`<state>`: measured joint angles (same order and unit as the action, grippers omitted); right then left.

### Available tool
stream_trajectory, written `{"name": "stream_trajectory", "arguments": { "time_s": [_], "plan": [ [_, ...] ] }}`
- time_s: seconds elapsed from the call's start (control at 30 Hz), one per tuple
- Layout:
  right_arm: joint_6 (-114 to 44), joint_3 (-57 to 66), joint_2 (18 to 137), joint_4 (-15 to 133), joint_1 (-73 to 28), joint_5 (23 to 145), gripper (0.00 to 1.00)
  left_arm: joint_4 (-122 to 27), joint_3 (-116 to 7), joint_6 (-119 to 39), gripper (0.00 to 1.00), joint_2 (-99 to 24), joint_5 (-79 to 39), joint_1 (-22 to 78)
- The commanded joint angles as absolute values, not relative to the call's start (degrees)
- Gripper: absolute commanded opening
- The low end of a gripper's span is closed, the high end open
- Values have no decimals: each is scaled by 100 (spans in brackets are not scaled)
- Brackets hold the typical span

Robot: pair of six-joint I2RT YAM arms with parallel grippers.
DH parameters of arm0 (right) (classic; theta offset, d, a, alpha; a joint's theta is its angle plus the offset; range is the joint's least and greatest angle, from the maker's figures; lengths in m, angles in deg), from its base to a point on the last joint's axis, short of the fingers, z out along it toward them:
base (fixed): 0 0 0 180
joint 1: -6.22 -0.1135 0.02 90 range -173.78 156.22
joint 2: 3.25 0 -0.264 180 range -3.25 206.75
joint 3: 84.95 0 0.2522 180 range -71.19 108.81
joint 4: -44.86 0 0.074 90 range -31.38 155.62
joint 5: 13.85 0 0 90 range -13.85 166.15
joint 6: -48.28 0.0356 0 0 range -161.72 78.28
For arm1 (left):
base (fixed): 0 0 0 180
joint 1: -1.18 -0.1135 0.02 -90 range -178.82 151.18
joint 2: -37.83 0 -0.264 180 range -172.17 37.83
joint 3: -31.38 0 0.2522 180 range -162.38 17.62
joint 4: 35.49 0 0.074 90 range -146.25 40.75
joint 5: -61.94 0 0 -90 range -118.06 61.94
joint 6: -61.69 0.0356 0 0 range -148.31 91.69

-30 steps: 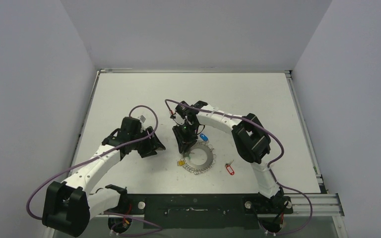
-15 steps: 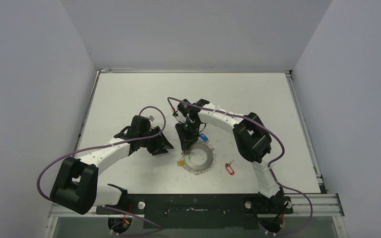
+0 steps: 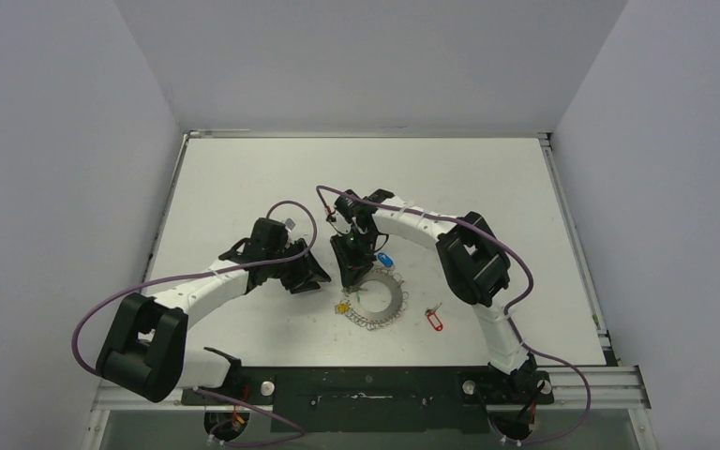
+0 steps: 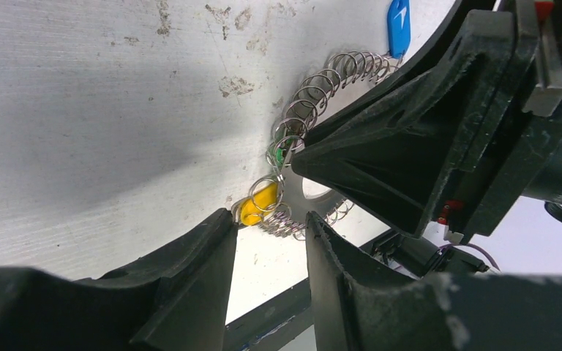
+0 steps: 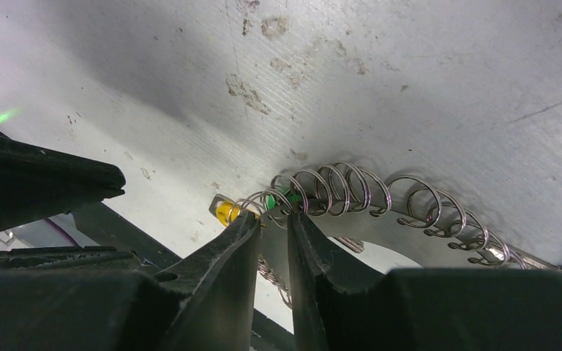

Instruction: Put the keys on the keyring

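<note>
Grey keyring (image 3: pixel 392 298) mid-table, my right gripper (image 5: pixel 272 216) clamped on its ten-o'clock rim. My left gripper (image 4: pixel 271 219), jaws apart, has swung in alongside. Blue key (image 3: pixel 384 259) at twelve, red key (image 3: pixel 434 322) loose at four.

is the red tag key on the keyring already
No, in the top view the red-tagged key lies by itself off the right side of the keyring, not touching it.

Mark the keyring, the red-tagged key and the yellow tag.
keyring (image 5: pixel 439 248), right wrist view, on the flat grey band under the wire loops.
red-tagged key (image 3: pixel 435 322), top external view, on its red tag.
yellow tag (image 4: pixel 257 208), left wrist view, on the yellow plastic body.
</note>
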<state>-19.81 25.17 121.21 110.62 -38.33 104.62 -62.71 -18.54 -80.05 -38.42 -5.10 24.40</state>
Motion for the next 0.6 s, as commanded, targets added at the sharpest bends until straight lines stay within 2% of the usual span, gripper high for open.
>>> {"name": "stream_trajectory", "arguments": {
  "time_s": [0.0,0.17,0.3,0.57],
  "plan": [
    [-1783,2519,12133,10781,-3794,10764,22,-6092,-2060,-7983,38,-3715,-538,2447],
    [-1746,2385,11892,10575,-3749,10835,13,-6107,-2052,-7948,38,-3706,-588,2447],
    [-1807,2271,11714,10610,-3690,10491,13,-6128,-2090,-7939,36,-3790,-576,2455],
    [-1904,2085,11756,10613,-3710,10485,25,-6199,-2094,-7920,38,-3740,-641,2456]
  ]
}}
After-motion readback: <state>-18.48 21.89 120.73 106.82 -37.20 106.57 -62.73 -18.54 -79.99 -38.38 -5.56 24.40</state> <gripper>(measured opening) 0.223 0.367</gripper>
